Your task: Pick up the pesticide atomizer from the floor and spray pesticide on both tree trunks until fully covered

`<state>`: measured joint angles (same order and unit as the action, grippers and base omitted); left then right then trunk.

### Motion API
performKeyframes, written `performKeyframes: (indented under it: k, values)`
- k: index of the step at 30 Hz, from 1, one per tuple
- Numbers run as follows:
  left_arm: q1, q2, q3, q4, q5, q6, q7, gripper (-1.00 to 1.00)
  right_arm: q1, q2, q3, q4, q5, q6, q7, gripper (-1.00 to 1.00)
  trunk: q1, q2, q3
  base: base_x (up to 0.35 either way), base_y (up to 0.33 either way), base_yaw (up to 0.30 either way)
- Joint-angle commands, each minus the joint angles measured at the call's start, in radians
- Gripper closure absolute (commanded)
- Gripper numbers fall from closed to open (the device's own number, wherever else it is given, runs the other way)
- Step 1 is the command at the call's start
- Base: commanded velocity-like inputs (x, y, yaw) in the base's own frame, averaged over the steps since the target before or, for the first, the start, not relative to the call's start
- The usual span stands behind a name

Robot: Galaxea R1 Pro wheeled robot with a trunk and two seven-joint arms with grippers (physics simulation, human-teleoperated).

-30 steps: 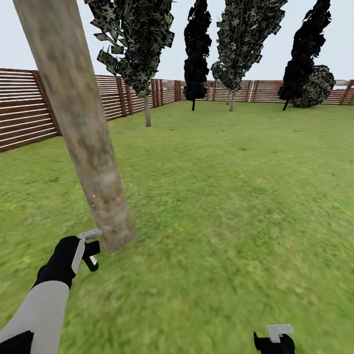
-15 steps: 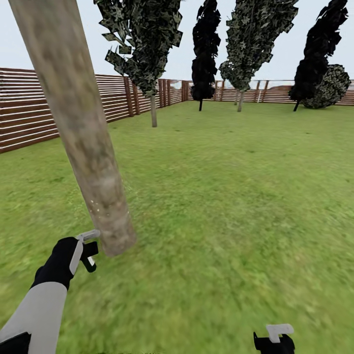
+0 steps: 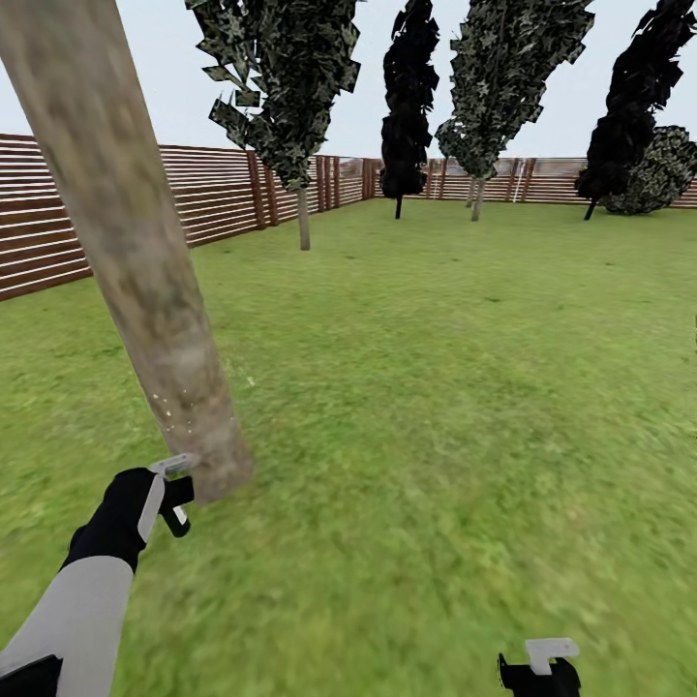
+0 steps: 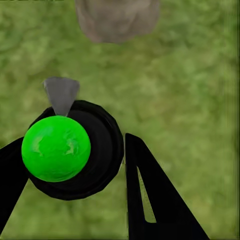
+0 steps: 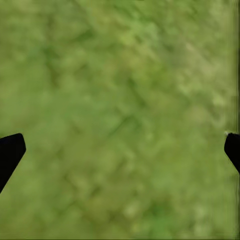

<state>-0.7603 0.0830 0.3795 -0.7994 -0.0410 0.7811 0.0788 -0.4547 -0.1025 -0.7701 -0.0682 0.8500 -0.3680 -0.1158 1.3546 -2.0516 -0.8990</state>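
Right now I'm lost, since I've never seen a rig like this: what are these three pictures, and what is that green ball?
These are simulator renders from a two-armed robot on a garden lawn. The head view looks forward and down: its left gripper is near a thick tree trunk, and its right gripper is low. The other two come from wrist cameras. The green ball tops the pesticide atomizer, clamped in the left gripper. The right gripper's fingertips are spread wide over bare grass.

The pesticide atomizer (image 4: 70,150) (dark, green-capped) is clamped between the left gripper's (image 3: 174,496) fingers. The mottled tree trunk (image 3: 145,281) is seen just beside it.
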Motion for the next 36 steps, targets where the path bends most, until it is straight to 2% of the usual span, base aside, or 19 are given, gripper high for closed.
performKeyframes:
  k: [1,12,28,36]
  values:
    - [-0.001,0.001,0.002,-0.001,-0.004,0.005,-0.001,1.00,-0.001,0.000,-0.006,0.002,0.011,-0.003,-0.005,-1.00,0.000,0.000,-0.001,0.112,-0.272,0.089]
    - [-0.001,0.003,0.001,-0.001,-0.001,0.004,0.002,1.00,-0.001,0.000,-0.006,0.002,0.011,-0.003,-0.005,-1.00,0.000,0.000,-0.001,0.165,-0.250,0.248]
    - [-0.001,-0.002,0.004,-0.003,0.000,0.006,-0.001,1.00,-0.001,0.000,-0.006,0.002,0.011,-0.003,-0.006,-1.00,0.000,0.000,-0.001,0.207,-0.220,0.014]
    - [-0.002,0.006,0.005,-0.006,-0.003,0.007,-0.001,1.00,-0.001,0.001,-0.006,0.002,0.011,-0.003,-0.005,-1.00,0.000,0.000,-0.001,0.152,-0.241,0.232]
